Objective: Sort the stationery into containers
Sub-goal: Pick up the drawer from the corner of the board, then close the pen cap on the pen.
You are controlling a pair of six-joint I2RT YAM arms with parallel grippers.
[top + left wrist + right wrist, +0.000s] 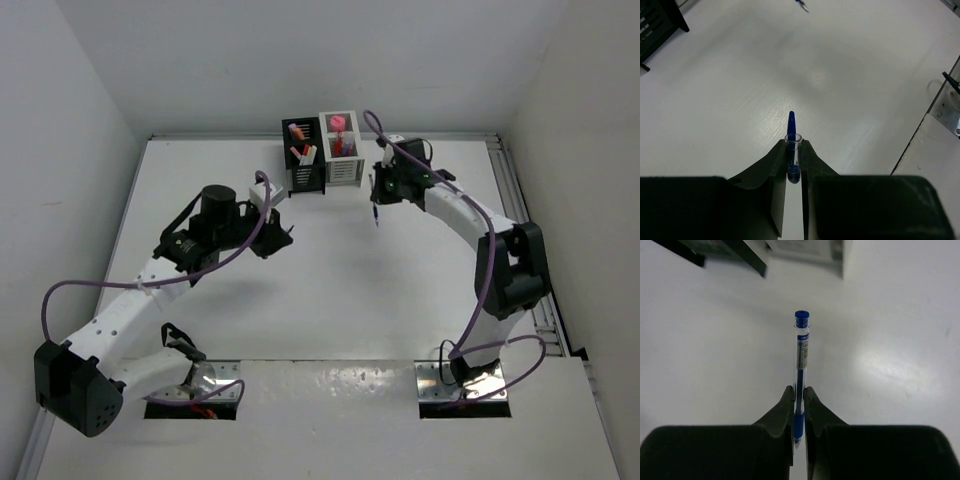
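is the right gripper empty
No, the right gripper is shut on a blue pen that sticks out ahead of it.

Black pen holder [305, 172] and white pen holder [343, 170] noted, both slotted. Pink piece [338, 123] seen in the white one. Clear-barrelled pen [801, 355]: blue end, blue grip. Pen cap [791, 142]: clear, blue clip. White table [330, 290] recorded.
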